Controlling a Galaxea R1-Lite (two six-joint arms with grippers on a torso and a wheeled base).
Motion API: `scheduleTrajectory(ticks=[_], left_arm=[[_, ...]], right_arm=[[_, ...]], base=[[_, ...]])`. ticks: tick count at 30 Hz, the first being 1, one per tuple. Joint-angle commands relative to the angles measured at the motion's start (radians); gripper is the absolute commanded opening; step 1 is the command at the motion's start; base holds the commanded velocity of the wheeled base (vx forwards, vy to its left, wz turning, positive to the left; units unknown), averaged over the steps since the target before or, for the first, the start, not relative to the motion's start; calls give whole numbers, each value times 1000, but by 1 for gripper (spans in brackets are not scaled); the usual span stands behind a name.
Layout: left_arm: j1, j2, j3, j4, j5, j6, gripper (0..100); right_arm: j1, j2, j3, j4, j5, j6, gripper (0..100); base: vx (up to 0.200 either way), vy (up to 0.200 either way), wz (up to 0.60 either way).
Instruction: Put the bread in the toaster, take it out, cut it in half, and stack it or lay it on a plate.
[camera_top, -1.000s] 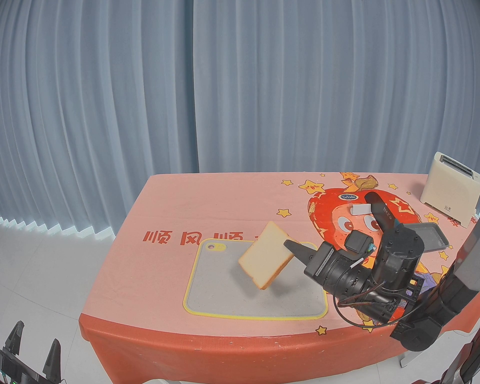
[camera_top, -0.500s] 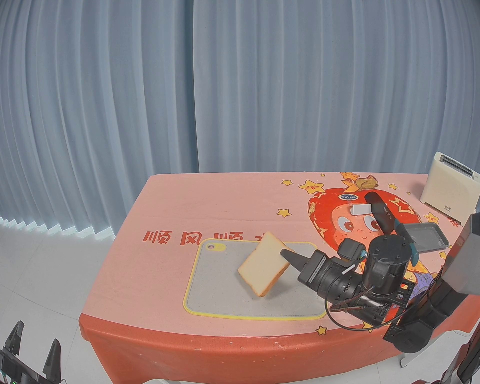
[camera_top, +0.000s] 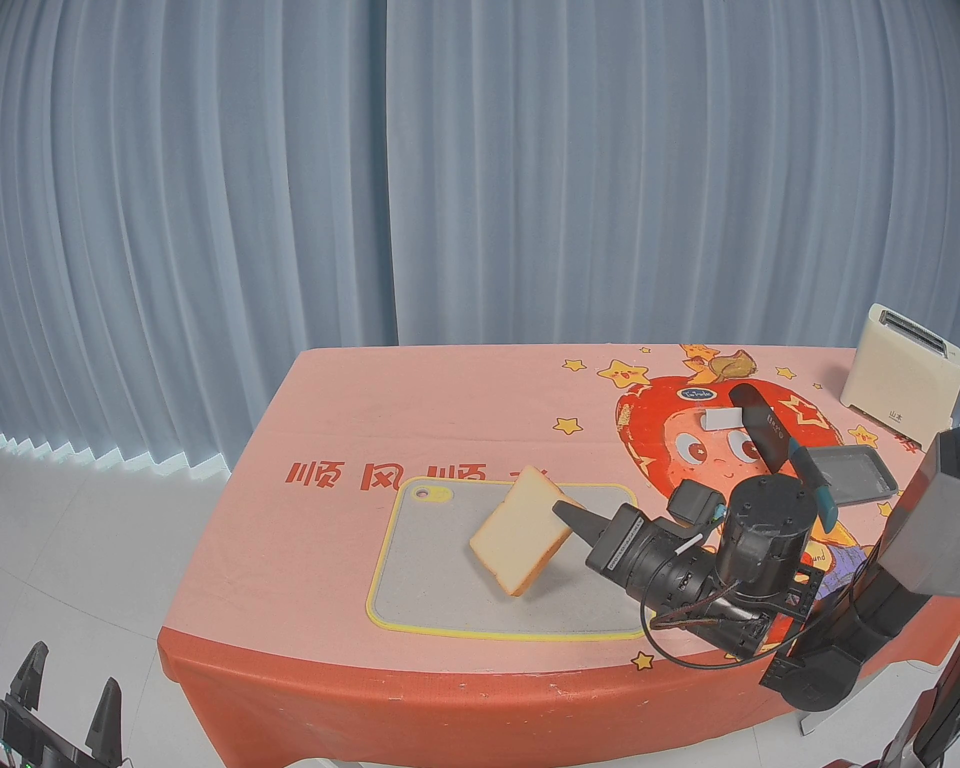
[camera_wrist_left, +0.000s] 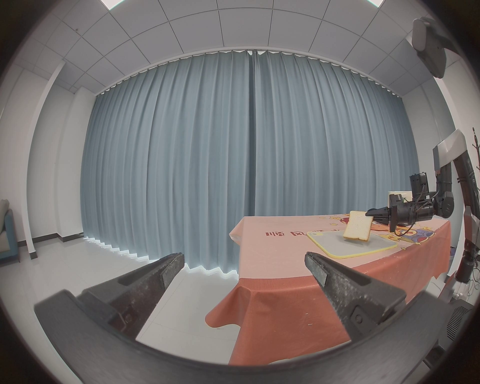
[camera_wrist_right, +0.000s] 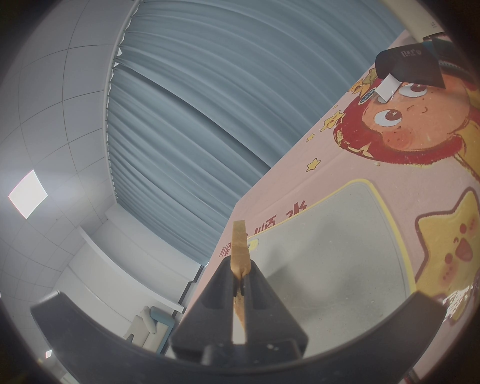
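A slice of bread (camera_top: 520, 532) hangs tilted over the grey, yellow-rimmed cutting board (camera_top: 440, 590), its lower corner close to the surface. My right gripper (camera_top: 562, 512) is shut on the slice's right edge. In the right wrist view the bread (camera_wrist_right: 240, 247) stands edge-on between the closed fingers of the right gripper (camera_wrist_right: 240, 274). The cream toaster (camera_top: 905, 375) stands at the far right of the table. My left gripper (camera_top: 65, 695) is low off the table's left front corner, open and holding nothing; from the left gripper (camera_wrist_left: 245, 267) the bread (camera_wrist_left: 358, 225) shows far off.
A knife with a black blade and teal handle (camera_top: 778, 432) lies right of the board, beside a grey rectangular plate (camera_top: 850, 472). A small white block (camera_top: 718, 418) sits just left of the knife's blade. The table's front edge is near the board. Curtains hang behind.
My right gripper has carried the bread down and slightly left, closer to the cutting board. The left gripper has not moved.
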Motion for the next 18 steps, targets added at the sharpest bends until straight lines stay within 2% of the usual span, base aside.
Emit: scheduleTrajectory(ticks=[1, 6, 13, 18], left_arm=[[0, -5, 18, 0, 1, 0, 100], [0, -5, 18, 0, 1, 0, 100], [0, -5, 18, 0, 1, 0, 100], [0, -5, 18, 0, 1, 0, 100]], right_arm=[[3, 9, -5, 0, 1, 2, 0], [4, 21, -23, -19, -7, 2, 0], [3, 79, -12, -112, -10, 0, 0], [1, 78, -11, -114, -12, 0, 0]], base=[[0, 0, 0], [0, 0, 0], [0, 0, 0], [0, 0, 0]])
